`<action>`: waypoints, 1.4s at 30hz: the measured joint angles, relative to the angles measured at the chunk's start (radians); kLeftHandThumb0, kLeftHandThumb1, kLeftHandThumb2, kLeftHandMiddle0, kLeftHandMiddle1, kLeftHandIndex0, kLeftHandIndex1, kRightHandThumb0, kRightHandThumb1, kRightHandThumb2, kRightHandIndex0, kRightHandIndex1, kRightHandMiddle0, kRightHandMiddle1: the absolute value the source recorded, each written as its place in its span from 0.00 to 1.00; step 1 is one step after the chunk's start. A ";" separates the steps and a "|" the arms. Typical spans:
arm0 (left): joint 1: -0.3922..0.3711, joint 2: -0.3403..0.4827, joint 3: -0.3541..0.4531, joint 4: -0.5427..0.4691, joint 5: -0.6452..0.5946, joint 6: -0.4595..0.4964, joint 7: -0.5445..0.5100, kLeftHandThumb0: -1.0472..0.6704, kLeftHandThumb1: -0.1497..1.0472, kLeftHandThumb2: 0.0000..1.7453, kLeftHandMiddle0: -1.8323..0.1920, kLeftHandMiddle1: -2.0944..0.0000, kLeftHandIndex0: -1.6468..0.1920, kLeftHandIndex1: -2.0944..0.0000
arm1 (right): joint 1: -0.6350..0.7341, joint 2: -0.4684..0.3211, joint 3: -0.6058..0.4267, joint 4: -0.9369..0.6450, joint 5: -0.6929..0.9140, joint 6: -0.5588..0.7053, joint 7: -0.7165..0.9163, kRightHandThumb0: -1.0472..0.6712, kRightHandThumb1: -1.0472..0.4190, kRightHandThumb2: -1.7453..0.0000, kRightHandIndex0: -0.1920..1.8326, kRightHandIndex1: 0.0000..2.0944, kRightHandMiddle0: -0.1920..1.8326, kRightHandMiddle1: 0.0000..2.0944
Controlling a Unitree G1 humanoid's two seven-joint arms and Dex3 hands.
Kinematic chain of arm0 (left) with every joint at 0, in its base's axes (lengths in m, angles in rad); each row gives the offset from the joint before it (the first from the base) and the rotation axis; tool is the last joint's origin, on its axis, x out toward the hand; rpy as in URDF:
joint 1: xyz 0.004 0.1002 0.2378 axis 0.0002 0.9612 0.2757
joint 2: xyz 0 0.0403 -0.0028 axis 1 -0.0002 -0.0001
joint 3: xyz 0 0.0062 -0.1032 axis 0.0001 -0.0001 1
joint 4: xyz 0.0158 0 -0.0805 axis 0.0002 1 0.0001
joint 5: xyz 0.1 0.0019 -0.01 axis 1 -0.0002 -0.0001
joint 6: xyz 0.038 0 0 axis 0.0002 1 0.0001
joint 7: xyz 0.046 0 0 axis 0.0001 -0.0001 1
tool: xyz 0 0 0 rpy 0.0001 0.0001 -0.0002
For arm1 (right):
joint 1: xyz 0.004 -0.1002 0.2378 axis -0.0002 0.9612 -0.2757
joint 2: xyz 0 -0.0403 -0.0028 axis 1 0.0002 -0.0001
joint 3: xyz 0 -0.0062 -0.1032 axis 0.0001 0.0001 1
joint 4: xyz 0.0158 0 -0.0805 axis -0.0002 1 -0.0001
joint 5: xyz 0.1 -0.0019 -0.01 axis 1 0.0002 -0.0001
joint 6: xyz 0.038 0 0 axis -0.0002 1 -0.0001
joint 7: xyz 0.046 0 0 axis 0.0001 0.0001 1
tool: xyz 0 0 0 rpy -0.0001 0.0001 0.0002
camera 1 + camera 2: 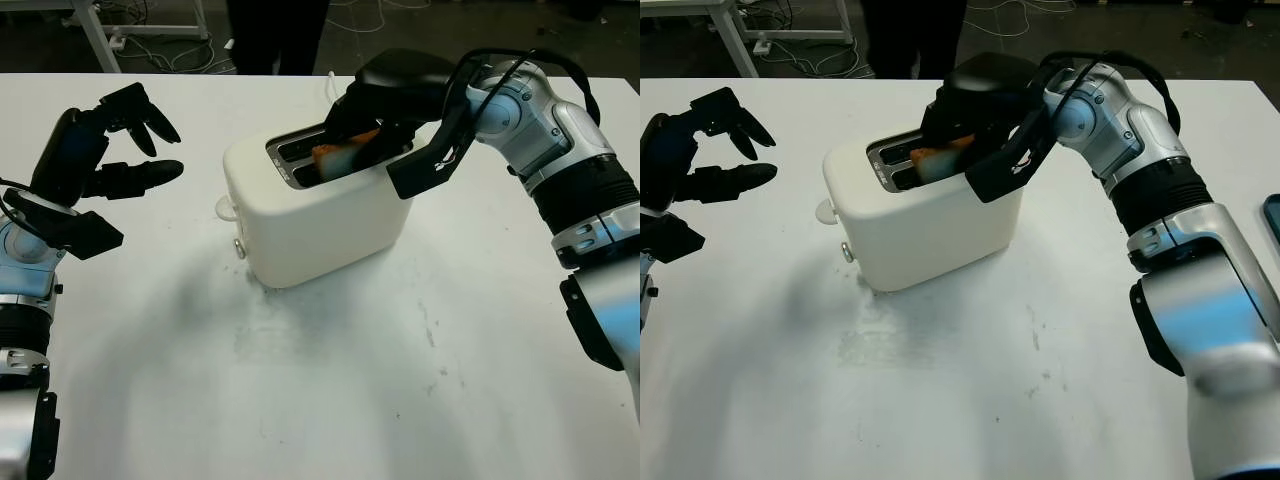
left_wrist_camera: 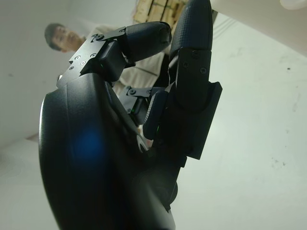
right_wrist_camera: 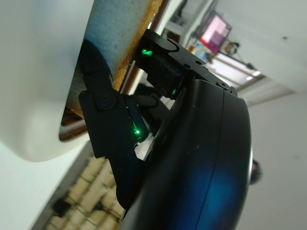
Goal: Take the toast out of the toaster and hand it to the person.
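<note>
White two-slot toaster (image 1: 315, 215) stands mid-table on the white table (image 1: 330, 390), turned a little askew. Slice of toast (image 1: 338, 156), orange-brown crust showing, sits in the slot nearer the robot, its top edge raised above the rim and leaning toward the right arm. Right hand (image 1: 385, 105) is down over the toaster's top from the right side, black fingers (image 3: 110, 120) still closing around the toast; the right wrist view shows a finger pressed against the pale face and browned crust of the slice, so I read it as a grasp still forming, though how firm I cannot tell. Toast is not free of the slot; lower part hidden inside. Left hand (image 1: 95, 155) hangs over the table well left of the toaster, open, holding nothing. A person (image 1: 278, 35) stands at the far edge of the table, dark trousers visible just beyond the toaster. Step in hand, by my judgement: extraction, early. Next move calls for a straight lift along the slot so the slice clears the rim without snagging or tipping the toaster, then a carry forward over the toaster toward the person
</note>
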 measured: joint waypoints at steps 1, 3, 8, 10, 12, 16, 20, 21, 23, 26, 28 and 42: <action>0.000 0.000 0.000 0.000 0.000 0.000 0.000 0.17 0.89 0.12 0.62 0.23 0.65 0.32 | 0.003 -0.004 0.005 -0.012 -0.025 -0.007 -0.033 0.23 0.09 0.91 0.65 0.75 0.65 0.40; 0.000 0.000 0.000 0.000 0.000 0.000 0.001 0.17 0.89 0.12 0.62 0.23 0.64 0.32 | 0.012 -0.015 0.012 -0.022 -0.071 -0.023 -0.101 0.23 0.09 0.82 0.65 0.77 0.58 0.61; 0.000 0.000 0.000 0.002 0.000 0.000 0.001 0.17 0.89 0.11 0.61 0.23 0.64 0.32 | 0.018 -0.037 0.023 -0.020 -0.128 -0.075 -0.230 0.26 0.09 0.76 0.63 0.83 0.51 0.81; 0.000 0.000 0.000 0.004 0.000 0.000 0.001 0.17 0.89 0.11 0.61 0.24 0.64 0.32 | 0.018 -0.041 0.023 -0.011 -0.142 -0.096 -0.272 0.27 0.09 0.75 0.63 0.83 0.50 0.83; 0.000 0.000 0.000 0.004 0.000 0.000 0.001 0.17 0.89 0.11 0.61 0.24 0.64 0.32 | 0.020 -0.048 0.023 -0.005 -0.166 -0.115 -0.326 0.27 0.09 0.74 0.64 0.83 0.51 0.83; 0.000 0.000 0.000 0.004 0.000 0.000 0.001 0.17 0.89 0.11 0.61 0.23 0.64 0.32 | 0.020 -0.064 0.016 0.001 -0.190 -0.135 -0.428 0.28 0.09 0.74 0.65 0.83 0.48 0.83; 0.000 0.000 0.000 0.004 0.000 0.001 0.002 0.16 0.89 0.11 0.61 0.23 0.64 0.31 | 0.005 -0.081 -0.002 0.028 -0.190 -0.149 -0.477 0.28 0.09 0.72 0.64 0.83 0.47 0.83; 0.000 0.000 0.000 0.003 0.000 0.001 0.003 0.16 0.89 0.11 0.61 0.23 0.64 0.31 | 0.001 -0.083 -0.005 0.036 -0.190 -0.151 -0.487 0.28 0.09 0.72 0.63 0.83 0.47 0.83; 0.000 0.000 0.000 0.003 0.000 0.002 0.006 0.17 0.89 0.11 0.62 0.23 0.65 0.31 | -0.009 -0.085 -0.013 0.054 -0.190 -0.155 -0.513 0.28 0.09 0.71 0.61 0.83 0.46 0.83; 0.000 0.000 0.000 0.003 0.000 0.002 0.006 0.16 0.89 0.11 0.62 0.23 0.65 0.31 | -0.025 -0.089 -0.026 0.085 -0.188 -0.155 -0.518 0.28 0.09 0.72 0.59 0.83 0.44 0.83; 0.000 0.000 0.000 0.003 0.000 0.002 0.006 0.16 0.89 0.12 0.62 0.23 0.65 0.31 | -0.038 -0.092 -0.042 0.120 -0.184 -0.154 -0.521 0.28 0.09 0.72 0.58 0.83 0.43 0.83; 0.000 0.000 0.000 0.003 0.000 0.004 0.009 0.16 0.89 0.12 0.62 0.23 0.65 0.31 | -0.227 -0.069 -0.314 0.435 0.225 0.000 -0.183 0.24 0.09 0.79 0.60 0.83 0.48 0.83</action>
